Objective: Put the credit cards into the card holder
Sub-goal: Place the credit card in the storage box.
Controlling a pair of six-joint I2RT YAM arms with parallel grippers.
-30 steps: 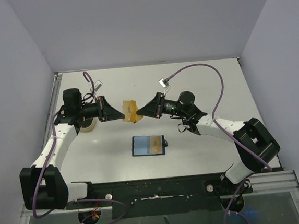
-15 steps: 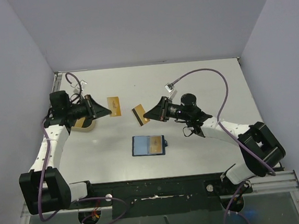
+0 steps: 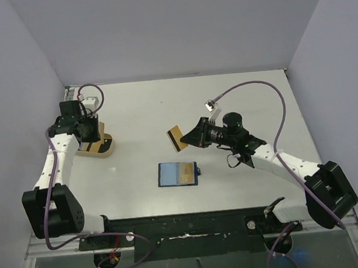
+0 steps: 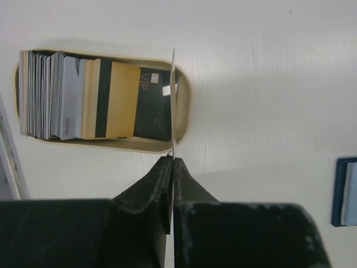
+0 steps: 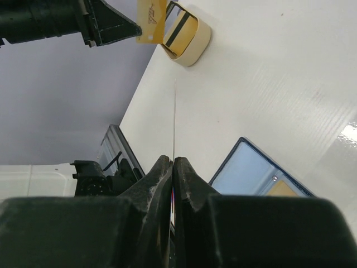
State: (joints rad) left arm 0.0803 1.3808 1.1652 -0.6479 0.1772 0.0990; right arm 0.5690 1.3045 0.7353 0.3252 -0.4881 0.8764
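**A:** Where is the wallet (image 3: 178,174)?

**B:** It lies open and flat on the table (image 3: 226,98), about midway between the two arms and nearer than both tools. Its lining is light blue, and a gold card (image 3: 186,174) shows on its right half.

**A:** And the right tool (image 3: 187,137)?

**B:** Its fingers are pressed together, pinching a striped card (image 3: 177,138). The card is tan with a dark band. It hangs tilted in the air, just to the far side of the wallet and not touching it. From the right wrist the card shows only as a thin line, edge on.

**A:** What about the left tool (image 4: 172,164)?

**B:** It is also pressed together, on a tan card (image 5: 152,15). The left wrist sees that card edge on, standing over the right end of the tray (image 4: 111,146). The right wrist view shows its tan face with some writing on it, held above the tray.

**A:** What does the tray hold?

**B:** A stack of cards (image 4: 56,95) fills its left part, grey and white ones standing on edge. Beside them lie a tan one with a dark stripe and a black one marked VIP. The tray sits at the far left of the table, well apart from the wallet.

**A:** Does the left card touch the tray?

**B:** I cannot tell.
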